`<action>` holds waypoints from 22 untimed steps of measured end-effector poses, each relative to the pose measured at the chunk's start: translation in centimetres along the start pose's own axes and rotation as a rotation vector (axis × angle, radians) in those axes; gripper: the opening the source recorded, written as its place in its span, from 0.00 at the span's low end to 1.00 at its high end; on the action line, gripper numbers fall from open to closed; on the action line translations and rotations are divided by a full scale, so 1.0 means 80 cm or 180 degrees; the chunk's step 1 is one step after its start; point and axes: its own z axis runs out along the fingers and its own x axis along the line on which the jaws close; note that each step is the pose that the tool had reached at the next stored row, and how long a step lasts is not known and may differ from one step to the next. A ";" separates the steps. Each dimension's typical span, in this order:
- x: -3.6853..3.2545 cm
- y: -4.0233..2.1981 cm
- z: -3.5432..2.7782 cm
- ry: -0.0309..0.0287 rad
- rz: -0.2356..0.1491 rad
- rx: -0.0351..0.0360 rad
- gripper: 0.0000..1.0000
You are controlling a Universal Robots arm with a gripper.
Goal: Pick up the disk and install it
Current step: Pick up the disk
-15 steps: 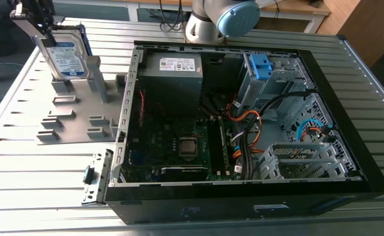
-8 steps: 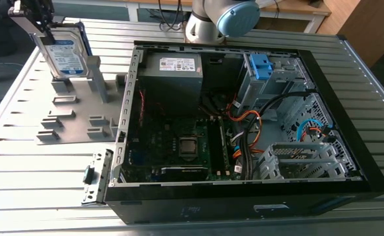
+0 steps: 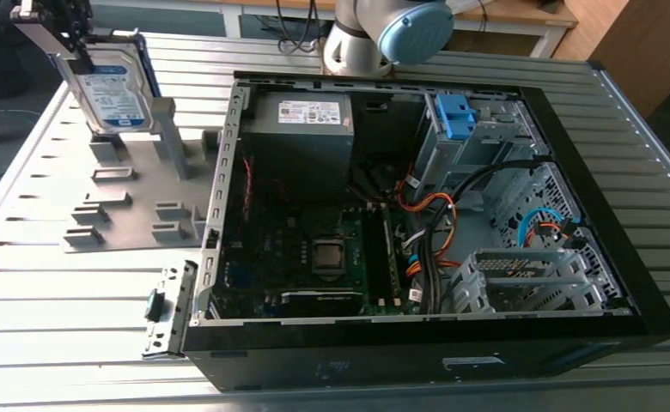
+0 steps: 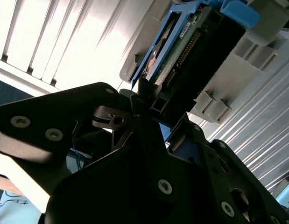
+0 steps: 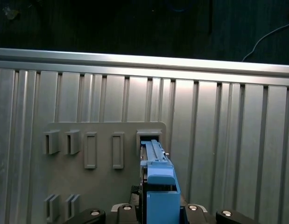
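The disk [image 3: 112,86] stands upright on edge over the grey holder plate [image 3: 118,206] at the exterior view's far left. It is silver-grey with a white and blue label and a blue carrier frame. My gripper [image 3: 77,47] is at its upper edge and shut on it. In the first wrist view the blue frame of the disk [image 5: 158,179] runs between the black fingers [image 5: 93,214], above an upright slot [image 5: 149,137] of the plate. The second wrist view shows the disk [image 4: 181,51] edge-on, clamped by my gripper [image 4: 158,100].
An open black computer case [image 3: 226,215] lies on the slatted metal table [image 3: 71,309], to the exterior view's right of the plate. Inside are a grey power supply [image 3: 301,129], a motherboard, cables and a drive bay with a blue bracket [image 3: 455,116]. The arm's base [image 3: 369,34] stands behind the case.
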 end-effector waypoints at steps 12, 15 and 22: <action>0.0002 -0.0003 -0.0119 -0.0007 0.0000 0.0001 0.36; 0.0003 -0.0003 -0.0152 -0.0007 0.0000 0.0001 0.36; 0.0005 -0.0005 -0.0221 -0.0009 0.0000 0.0001 0.36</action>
